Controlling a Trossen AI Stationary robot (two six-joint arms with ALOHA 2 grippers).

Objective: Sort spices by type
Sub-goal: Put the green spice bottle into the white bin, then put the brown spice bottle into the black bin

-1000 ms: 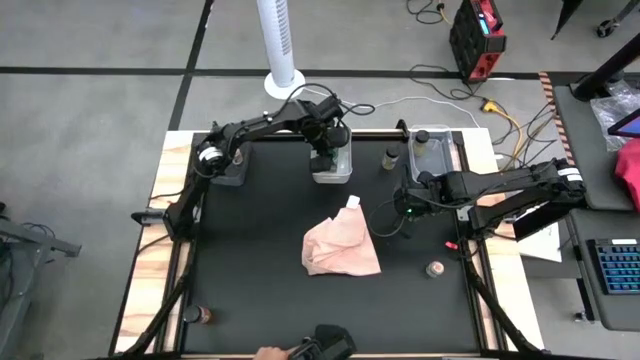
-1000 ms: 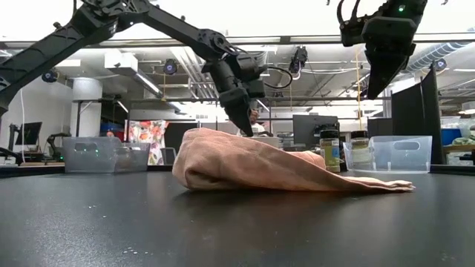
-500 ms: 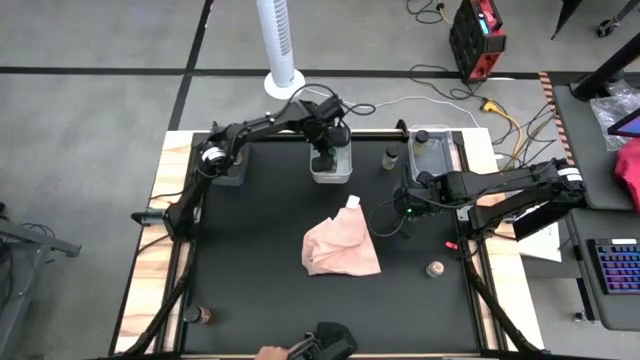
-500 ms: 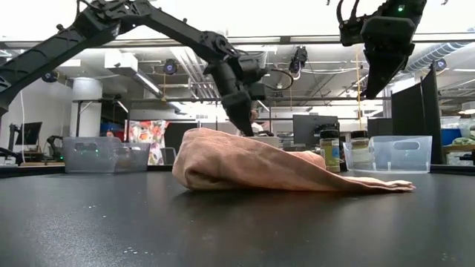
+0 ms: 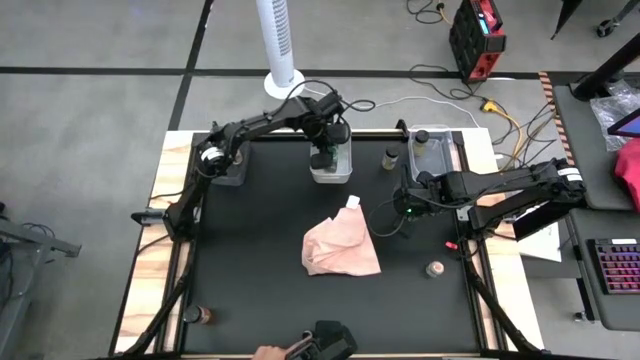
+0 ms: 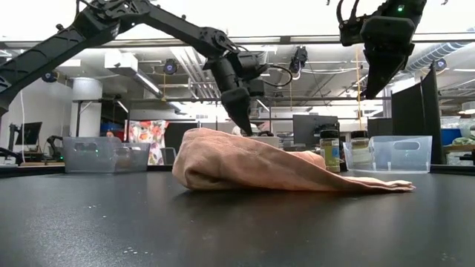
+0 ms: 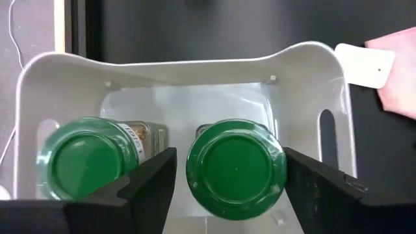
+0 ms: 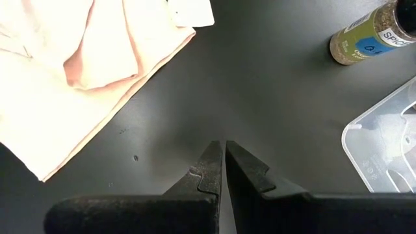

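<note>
In the left wrist view, two green-lidded spice jars (image 7: pixel 88 166) (image 7: pixel 235 168) stand upright side by side in a clear bin (image 7: pixel 195 62) at the table's far middle (image 5: pixel 331 168). My left gripper (image 7: pixel 231 172) hovers open over this bin (image 5: pixel 326 157), its fingers on either side of one jar's lid, a narrow gap showing only at the left side. My right gripper (image 8: pixel 224 153) is shut and empty. It hangs above bare table (image 5: pixel 403 213), right of the pink cloth (image 5: pixel 342 248).
A dark-lidded jar (image 5: pixel 391 158) stands on the table beside a right-hand bin (image 5: pixel 440 155) that holds another jar (image 5: pixel 421 137). More jars stand at the near right (image 5: pixel 435 269) and near left (image 5: pixel 203 315). Another bin (image 6: pixel 104 154) sits far left. A person's hand (image 5: pixel 268 352) shows at the near edge.
</note>
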